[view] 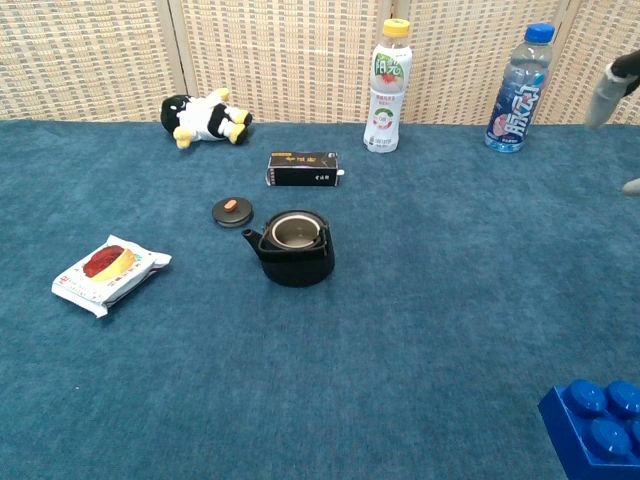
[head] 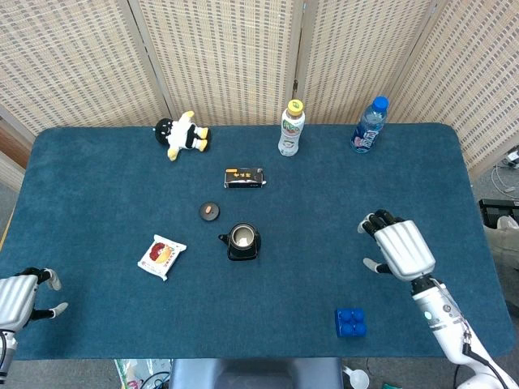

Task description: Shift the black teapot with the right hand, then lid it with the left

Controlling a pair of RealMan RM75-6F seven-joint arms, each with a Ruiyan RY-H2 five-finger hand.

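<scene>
The black teapot stands open-topped near the middle of the blue cloth, spout to the left. Its round black lid, with an orange knob, lies flat just up-left of the pot. My right hand hovers well to the right of the teapot, fingers apart and empty; in the chest view only its fingertips show at the right edge. My left hand rests at the front left corner, far from the lid, fingers loosely spread and holding nothing.
A snack packet lies left of the teapot and a black box behind it. A plush toy, a white bottle and a blue bottle line the back. A blue brick sits front right.
</scene>
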